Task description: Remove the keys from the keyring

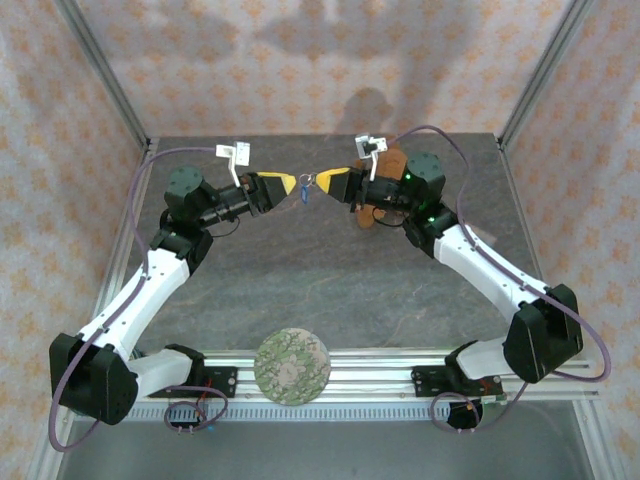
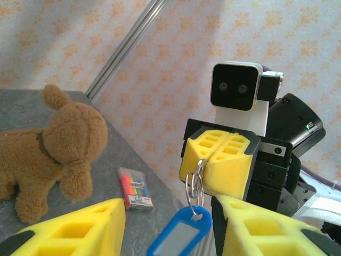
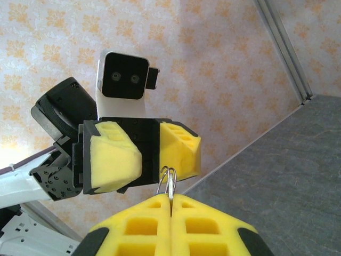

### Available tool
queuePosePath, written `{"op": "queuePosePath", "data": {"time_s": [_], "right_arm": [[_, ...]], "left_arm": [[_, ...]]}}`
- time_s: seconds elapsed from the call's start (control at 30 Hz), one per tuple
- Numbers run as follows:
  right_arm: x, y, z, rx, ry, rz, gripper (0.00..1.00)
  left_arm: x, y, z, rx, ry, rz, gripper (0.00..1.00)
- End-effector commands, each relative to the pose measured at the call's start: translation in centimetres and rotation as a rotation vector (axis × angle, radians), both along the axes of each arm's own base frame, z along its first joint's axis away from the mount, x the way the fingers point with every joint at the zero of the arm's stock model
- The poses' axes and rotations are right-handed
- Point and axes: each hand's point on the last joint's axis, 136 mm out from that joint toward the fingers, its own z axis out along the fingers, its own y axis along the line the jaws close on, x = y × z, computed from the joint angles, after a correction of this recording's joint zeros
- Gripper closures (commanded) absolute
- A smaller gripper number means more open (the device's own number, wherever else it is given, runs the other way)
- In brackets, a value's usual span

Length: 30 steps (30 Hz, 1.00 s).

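My right gripper (image 3: 171, 198) has its yellow pads pressed flat together on the top of the keyring (image 3: 168, 178), so the wire loops stand up out of the seam between them. The ring is held in the air above the far half of the table (image 1: 320, 290), between the two arms. From the ring hangs a blue tag (image 2: 180, 234), dangling freely just below the pinch. There is something grey and ribbed beside the tag at the bottom edge of the left wrist view, which may be a key, but I cannot tell. Facing it, my left gripper (image 3: 151, 156) has its fingers spread and nothing between them. It is level with the ring and just beside it, not touching as far as I can see. Further out, a brown plush dog (image 2: 53, 149) sits on the table behind the right arm, with a small colourful pack (image 2: 136, 188) lying near its paws. A round patterned disc (image 1: 292, 366) rests at the near rail. I judge the task to be at its early stage. The ring is lifted and presented, the second hand is lined up, and I can pick out no key that has come off. Working each key round the coil and clear of it is all left to do.
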Motion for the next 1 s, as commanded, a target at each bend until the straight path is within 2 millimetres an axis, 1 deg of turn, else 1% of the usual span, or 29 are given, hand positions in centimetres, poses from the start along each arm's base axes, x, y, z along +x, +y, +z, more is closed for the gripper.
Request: {"op": "queuePosePath", "data": {"time_s": [0.0, 0.43, 0.83, 0.97], "right_arm": [[-0.3, 0.1, 0.9, -0.01, -0.038, 0.03, 1.0], [-0.9, 0.9, 0.5, -0.027, -0.03, 0.07, 1.0], [-1.1, 1.4, 0.4, -0.031, -0.031, 0.088, 1.0], [-1.1, 1.4, 0.5, -0.031, -0.033, 0.085, 1.0]], "left_arm": [[-0.5, 0.2, 1.9, 0.008, -0.062, -0.01, 0.53], [-0.4, -0.7, 1.4, -0.005, -0.027, -0.071, 0.52], [-0.6, -1.8, 1.2, -0.015, -0.017, -0.119, 0.66], [-0.7, -2.0, 1.1, -0.014, -0.014, -0.125, 0.67]]}}
